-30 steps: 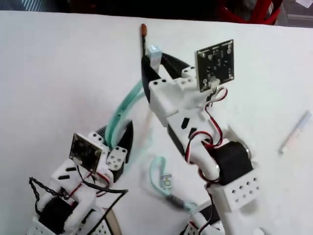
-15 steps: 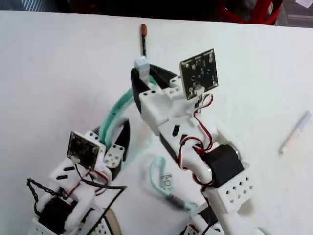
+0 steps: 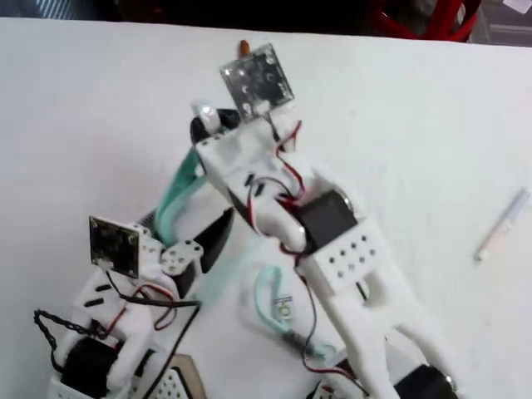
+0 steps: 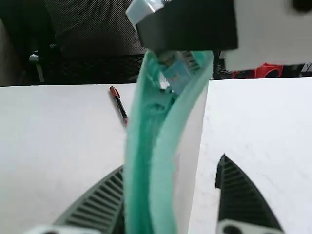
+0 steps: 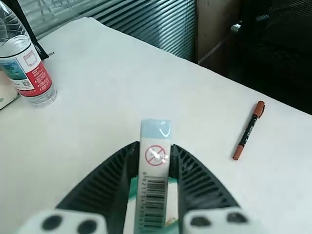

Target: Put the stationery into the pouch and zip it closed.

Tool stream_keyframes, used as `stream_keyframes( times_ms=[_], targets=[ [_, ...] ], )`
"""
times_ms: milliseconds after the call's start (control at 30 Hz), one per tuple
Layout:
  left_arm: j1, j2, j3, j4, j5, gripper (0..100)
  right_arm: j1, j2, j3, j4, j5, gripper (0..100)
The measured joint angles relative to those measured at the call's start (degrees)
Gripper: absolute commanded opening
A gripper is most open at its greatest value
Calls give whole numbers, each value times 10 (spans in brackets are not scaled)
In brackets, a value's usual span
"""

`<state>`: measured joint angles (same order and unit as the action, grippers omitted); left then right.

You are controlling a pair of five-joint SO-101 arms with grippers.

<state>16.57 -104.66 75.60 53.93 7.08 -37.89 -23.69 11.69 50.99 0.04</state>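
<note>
We see the right gripper (image 5: 155,146) pinching a white eraser (image 5: 154,180) with a barcode label, its pale blue end sticking out past the fingertips. It hangs over the far end of the pouch (image 4: 146,146), a translucent one edged with a teal zipper that stands on its edge on the table (image 5: 97,83). From the left wrist view, the eraser's other end sits right at the pouch's gaping mouth, between the two teal lips. The left gripper (image 4: 173,163) is at the near end of the pouch; we cannot tell whether it clamps the pouch. A brown pen (image 5: 248,130) lies on the table just beyond the right gripper, apart from the pouch. A pale pen (image 3: 501,226) lies well off to the right. A teal strap (image 3: 266,295) curls between the arms, and a water bottle (image 5: 27,63) stands far off.
</note>
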Motion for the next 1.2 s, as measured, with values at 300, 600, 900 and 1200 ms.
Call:
stream_keyframes(
  times_ms=[300,600,900,1200],
  targets=[
    [-5,-4,-1,1,0,243,-52,-48,-21,100,0,19],
    [-4,-1,-1,1,0,242,-45,-84,-31,161,5,243],
    [-6,0,-1,1,0,242,-42,-113,-40,176,36,106],
    [-9,0,0,1,-1,241,-39,-122,-21,166,56,19]
  ],
)
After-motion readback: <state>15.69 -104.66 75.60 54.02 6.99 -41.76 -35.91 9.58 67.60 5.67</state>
